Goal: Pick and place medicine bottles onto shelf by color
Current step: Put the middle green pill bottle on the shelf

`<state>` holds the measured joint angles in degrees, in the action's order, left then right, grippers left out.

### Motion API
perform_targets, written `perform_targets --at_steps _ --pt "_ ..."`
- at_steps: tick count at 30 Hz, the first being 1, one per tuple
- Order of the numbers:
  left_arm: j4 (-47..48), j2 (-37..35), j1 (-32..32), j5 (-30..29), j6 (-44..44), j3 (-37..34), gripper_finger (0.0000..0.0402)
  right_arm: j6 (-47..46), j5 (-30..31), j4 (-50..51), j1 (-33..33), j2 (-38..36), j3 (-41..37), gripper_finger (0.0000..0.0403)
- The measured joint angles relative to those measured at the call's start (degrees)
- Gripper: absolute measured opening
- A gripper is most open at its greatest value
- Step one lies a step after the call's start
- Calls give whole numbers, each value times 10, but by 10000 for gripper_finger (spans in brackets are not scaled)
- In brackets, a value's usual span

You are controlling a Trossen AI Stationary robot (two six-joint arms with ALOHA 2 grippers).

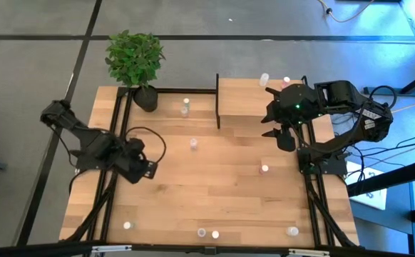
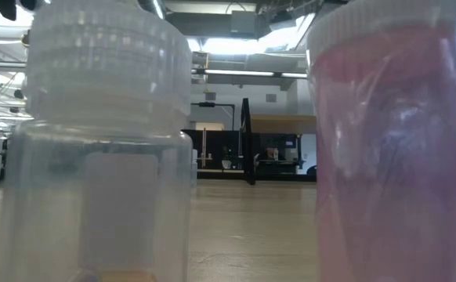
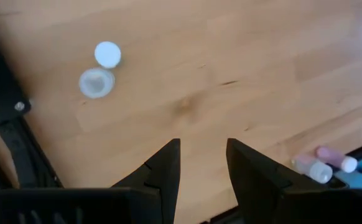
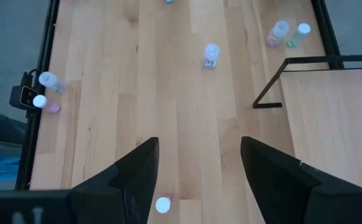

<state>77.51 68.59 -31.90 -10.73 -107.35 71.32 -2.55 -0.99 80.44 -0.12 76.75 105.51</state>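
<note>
beside the shelf point(image 1: 243, 100), the right gripper point(image 1: 277, 132) hangs with fingers spread and empty, a medicine bottle point(image 1: 264, 169) below it; left gripper point(image 3: 203, 165) parted, empty.

Grey floor point(image 1: 29, 86), bright ceiling lights point(image 2: 236, 43)

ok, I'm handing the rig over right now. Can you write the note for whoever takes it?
Left hand: open, empty, over the left part of the table.
Right hand: open, empty, at the right end of the shelf.
Bottles: two bottles seem to stand at the shelf's far edge. On the table: a bottle pair by the plant, a centre bottle, a right-side bottle, and four near-edge bottles.
Done: two placed at most.
Left: the eight on the table, to be sorted by bottle colour.
</note>
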Motion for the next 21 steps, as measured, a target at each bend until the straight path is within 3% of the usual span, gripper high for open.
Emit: perform_targets --at_steps 12,21 --pt "3 1 50 25 76 -2 124 0 0 0 0 0 0 229" --pt "-5 1 100 54 95 -78 124 1 -1 -1 0 0 0 229"
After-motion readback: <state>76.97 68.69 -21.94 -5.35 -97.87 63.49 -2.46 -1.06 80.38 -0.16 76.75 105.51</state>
